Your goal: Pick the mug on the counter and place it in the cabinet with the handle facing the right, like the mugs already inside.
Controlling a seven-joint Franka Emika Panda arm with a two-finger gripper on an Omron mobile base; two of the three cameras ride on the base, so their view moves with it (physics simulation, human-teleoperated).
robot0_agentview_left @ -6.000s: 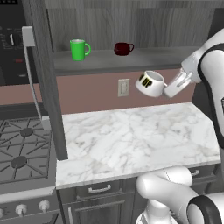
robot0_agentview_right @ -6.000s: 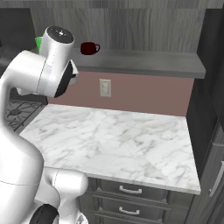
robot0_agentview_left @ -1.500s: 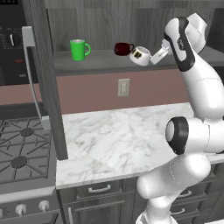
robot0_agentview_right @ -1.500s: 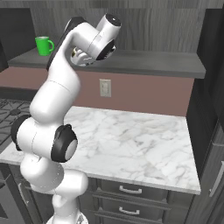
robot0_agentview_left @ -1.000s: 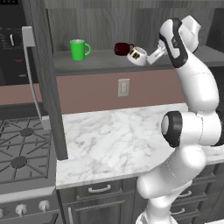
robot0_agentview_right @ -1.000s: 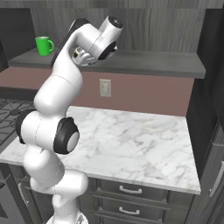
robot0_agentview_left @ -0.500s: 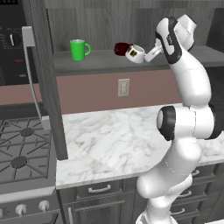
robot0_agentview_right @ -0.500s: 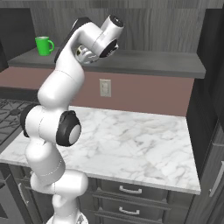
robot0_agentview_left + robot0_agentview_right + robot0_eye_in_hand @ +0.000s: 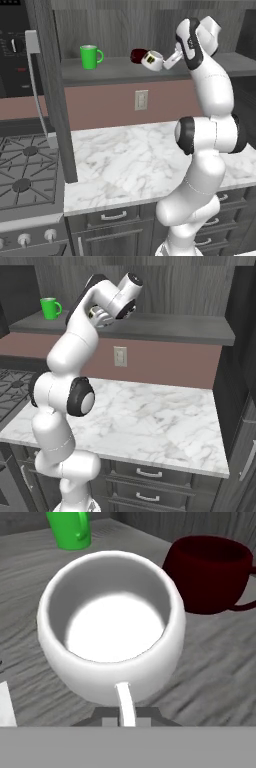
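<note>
One white mug (image 9: 152,60), clamped by its handle (image 9: 126,704) in the gripper (image 9: 167,62), hangs tilted beside the dark red mug (image 9: 137,55)

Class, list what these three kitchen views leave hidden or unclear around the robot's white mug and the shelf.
- Right base view: white mug and dark red mug hidden behind the arm.
- Hand view: gripper fingertips masked by the white mug; its emblem faces away.
- Left base view: emblem too small to read; whether the mug touches the shelf board is unclear.
- Hand view: green mug cut by the top edge.

The white mug (image 9: 152,60) has been carried from mid-air to the dark red mug (image 9: 137,55).
</note>
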